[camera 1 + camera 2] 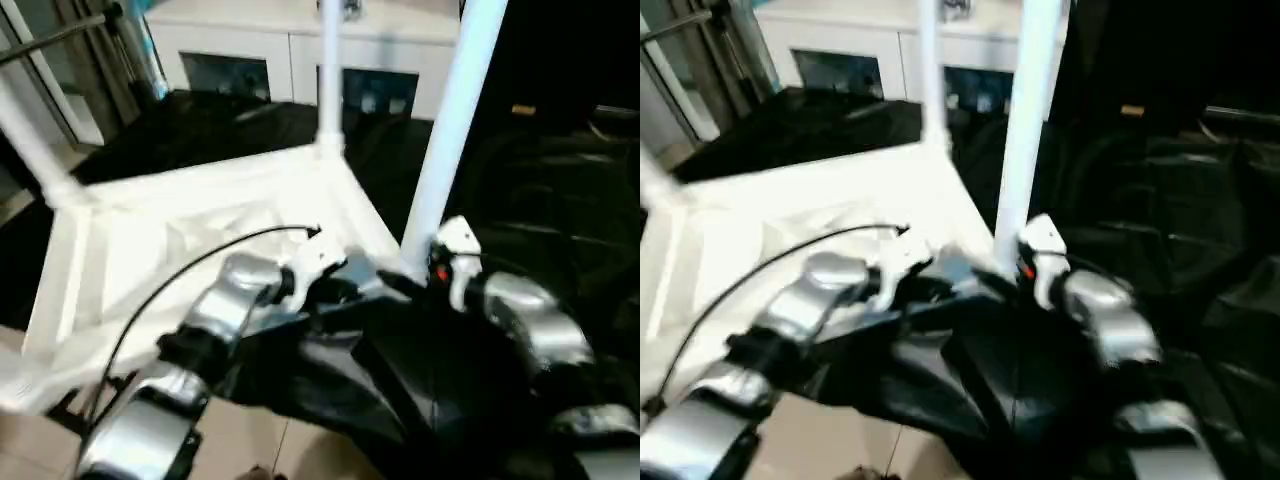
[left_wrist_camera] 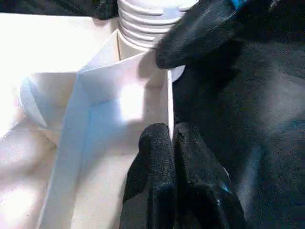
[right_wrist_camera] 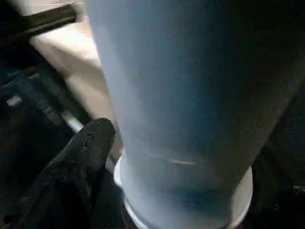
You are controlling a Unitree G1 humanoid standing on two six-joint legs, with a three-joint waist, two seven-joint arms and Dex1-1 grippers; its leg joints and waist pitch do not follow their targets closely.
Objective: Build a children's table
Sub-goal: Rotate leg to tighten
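The children's table lies upside down on the black drape, its ribbed white underside [image 1: 200, 220] facing up. Four white legs stand in corner sockets: one near me [image 1: 450, 130], one at the far corner [image 1: 330, 70], two at the left [image 1: 30, 140]. My left gripper [image 2: 170, 131] is shut on the thin upright rim of the tabletop [image 2: 119, 95], close to the near leg's ribbed base [image 2: 143, 21]. My right gripper [image 1: 440, 265] is open around the foot of that leg [image 3: 190, 109]. One black finger [image 3: 90, 143] sits just beside the leg; the other is hidden behind it.
The black-draped work table [image 1: 540, 200] stretches to the right and behind. A white cabinet [image 1: 290, 40] stands at the back. A thin black cable [image 1: 180, 275] arcs over my left forearm. Tan floor tiles [image 1: 240, 440] show below the drape's near edge.
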